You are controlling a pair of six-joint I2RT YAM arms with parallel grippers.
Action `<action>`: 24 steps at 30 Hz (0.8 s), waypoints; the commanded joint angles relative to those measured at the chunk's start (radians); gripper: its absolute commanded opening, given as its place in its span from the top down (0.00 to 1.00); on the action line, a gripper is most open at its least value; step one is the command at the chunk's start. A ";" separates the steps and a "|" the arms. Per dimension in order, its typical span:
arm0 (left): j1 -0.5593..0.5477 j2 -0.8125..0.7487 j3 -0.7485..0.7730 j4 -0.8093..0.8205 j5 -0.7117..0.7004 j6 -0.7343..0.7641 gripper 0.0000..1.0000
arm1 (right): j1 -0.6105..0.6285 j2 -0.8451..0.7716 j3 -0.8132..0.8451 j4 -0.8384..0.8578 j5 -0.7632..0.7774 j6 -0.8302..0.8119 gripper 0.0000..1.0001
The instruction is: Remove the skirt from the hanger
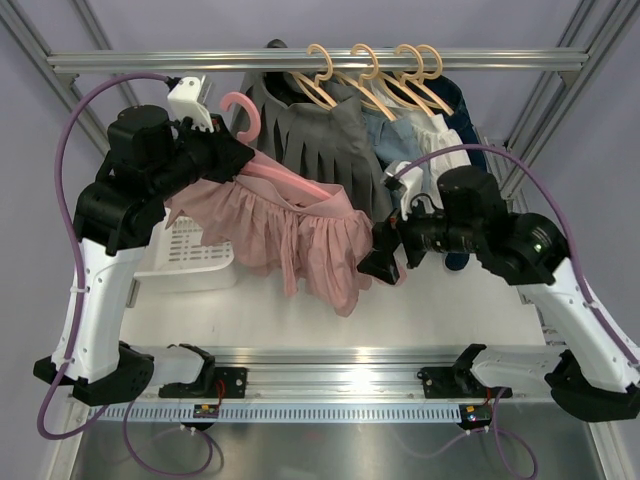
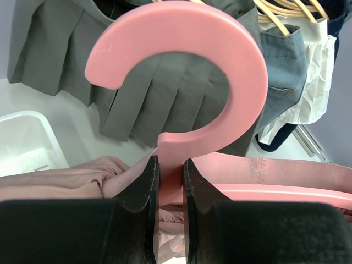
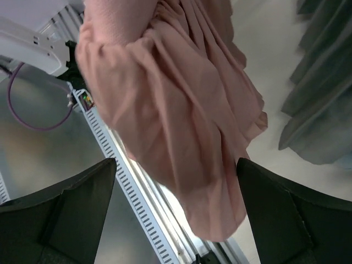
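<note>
Clamping pink hanger (image 2: 242, 71) at neck: left fingers (image 2: 144, 184), steadying it aloft; right fingers (image 3: 66, 214) apart near pink skirt (image 3: 181, 121), seemingly ready to tug.

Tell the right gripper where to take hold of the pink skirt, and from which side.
Likely the bunched folds at the pink skirt's lower right edge, approached from the right: they hang free below the hanger, facing the right gripper's open jaws, while the left gripper clamps the hanger's neck.

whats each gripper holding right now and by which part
The left gripper grips the hanger by the neck under its hook. The right gripper is open and holds nothing; the skirt hangs before it.
</note>
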 commanded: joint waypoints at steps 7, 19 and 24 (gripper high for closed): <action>-0.002 -0.022 0.061 0.047 0.046 -0.001 1.00 | 0.000 0.065 -0.040 0.014 -0.126 -0.041 0.27; -0.002 -0.003 0.081 0.022 0.007 0.020 1.00 | 0.000 0.019 -0.108 0.009 -0.067 -0.003 1.00; 0.003 0.006 0.070 0.065 -0.084 -0.014 1.00 | 0.000 -0.073 -0.175 0.041 0.187 0.126 1.00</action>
